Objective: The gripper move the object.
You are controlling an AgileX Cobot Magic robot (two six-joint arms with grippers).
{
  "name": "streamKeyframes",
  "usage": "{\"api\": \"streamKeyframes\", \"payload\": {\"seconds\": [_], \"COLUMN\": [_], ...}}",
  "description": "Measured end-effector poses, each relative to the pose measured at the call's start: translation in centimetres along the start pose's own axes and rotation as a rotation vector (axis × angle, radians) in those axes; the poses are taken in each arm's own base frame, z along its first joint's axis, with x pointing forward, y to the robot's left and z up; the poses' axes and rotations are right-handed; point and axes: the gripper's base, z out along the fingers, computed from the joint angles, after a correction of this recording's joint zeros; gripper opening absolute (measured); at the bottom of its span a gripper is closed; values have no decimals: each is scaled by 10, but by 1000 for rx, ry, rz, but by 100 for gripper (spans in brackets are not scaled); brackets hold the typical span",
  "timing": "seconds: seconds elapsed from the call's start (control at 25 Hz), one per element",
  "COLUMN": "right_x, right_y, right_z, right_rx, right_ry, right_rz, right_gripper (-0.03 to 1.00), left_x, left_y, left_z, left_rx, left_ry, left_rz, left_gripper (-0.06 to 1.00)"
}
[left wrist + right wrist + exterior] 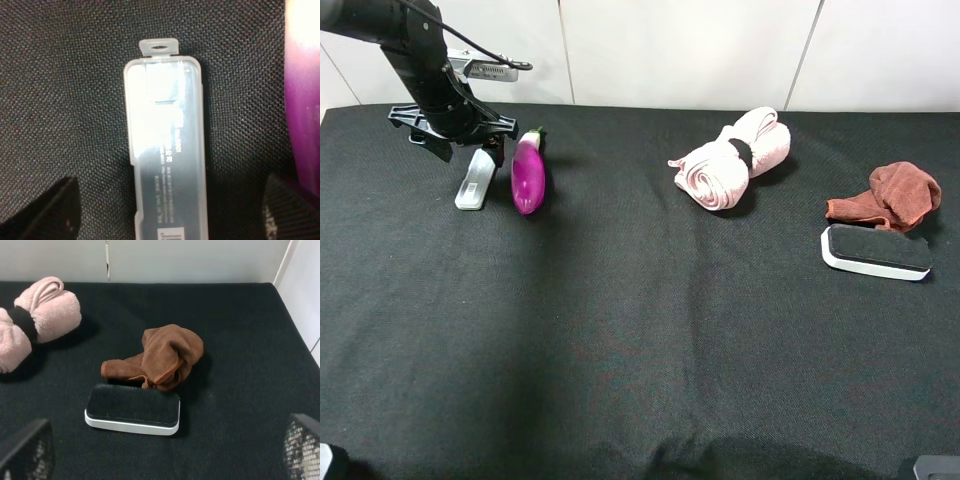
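Note:
The object, a flat translucent-white plastic case [475, 180] with a holed tab, lies on the black cloth at the far left, beside a purple eggplant [528, 173]. My left gripper [468, 148] hangs open right above the case's far end. In the left wrist view the case [167, 165] lies lengthwise between the two spread fingertips [42, 212], apart from both, with the eggplant [302, 100] just outside one finger. My right gripper [165, 455] is open and empty, away from the case.
A rolled pink towel [732, 158] lies at the back middle. A brown cloth [890, 195] and a white-and-black board eraser [875, 252] lie at the right, also in the right wrist view [132, 409]. A white wall [670, 50] borders the table's back.

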Motion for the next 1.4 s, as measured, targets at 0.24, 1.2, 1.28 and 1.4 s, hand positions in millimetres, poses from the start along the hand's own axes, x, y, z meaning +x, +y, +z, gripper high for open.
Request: {"api": "streamKeyframes", "payload": {"seconds": [0.24, 1.2, 1.28, 1.4], "right_x": [0, 0, 0, 0], "right_y": [0, 0, 0, 0], "right_z": [0, 0, 0, 0], "right_rx": [0, 0, 0, 0], "right_ry": [0, 0, 0, 0], "right_rz": [0, 0, 0, 0], "right_gripper": [69, 69, 69, 69], "left_x": [3, 0, -2, -2], "left_y": [0, -12, -12, -13], "left_z": [0, -56, -63, -72], "left_rx": [5, 153, 163, 168], "left_ry": [30, 164, 192, 238], "left_rz": [-15, 13, 22, 45], "left_gripper": [96, 99, 99, 99]}}
